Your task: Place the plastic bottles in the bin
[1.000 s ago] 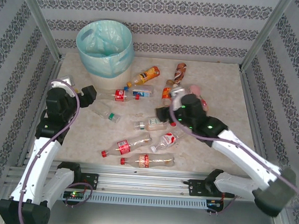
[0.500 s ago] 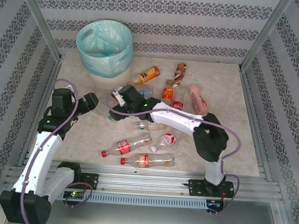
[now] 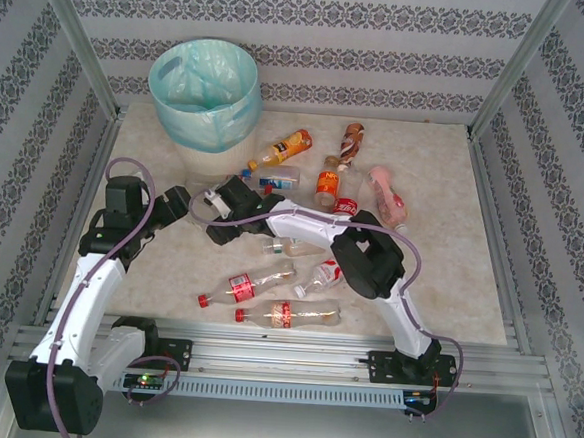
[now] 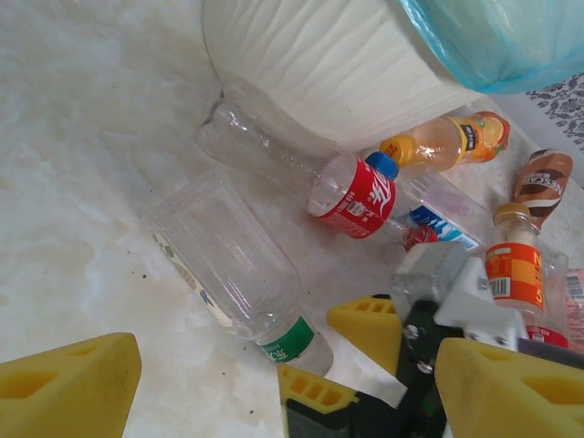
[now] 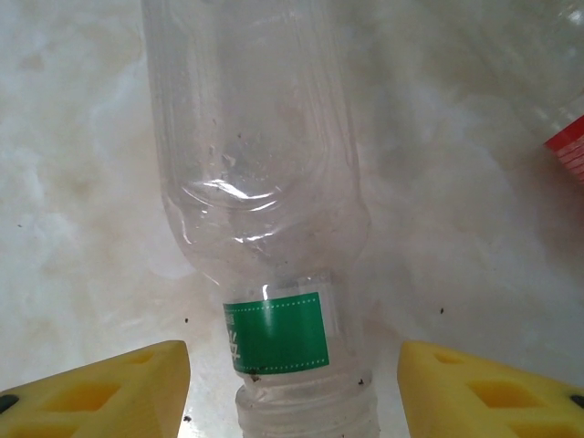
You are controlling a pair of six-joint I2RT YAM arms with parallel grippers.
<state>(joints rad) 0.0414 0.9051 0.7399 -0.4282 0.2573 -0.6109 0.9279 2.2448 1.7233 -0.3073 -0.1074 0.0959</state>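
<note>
I log: right gripper open, astride green-label bottle neck, lower centre; left gripper open, bottom edge; bin upper right.

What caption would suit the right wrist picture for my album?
Right gripper open, yellow fingers either side of a clear green-labelled bottle lying on the table.

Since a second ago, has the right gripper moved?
Yes. The right gripper swung left across the table, ending nearer the bin, open around a clear bottle.
</note>
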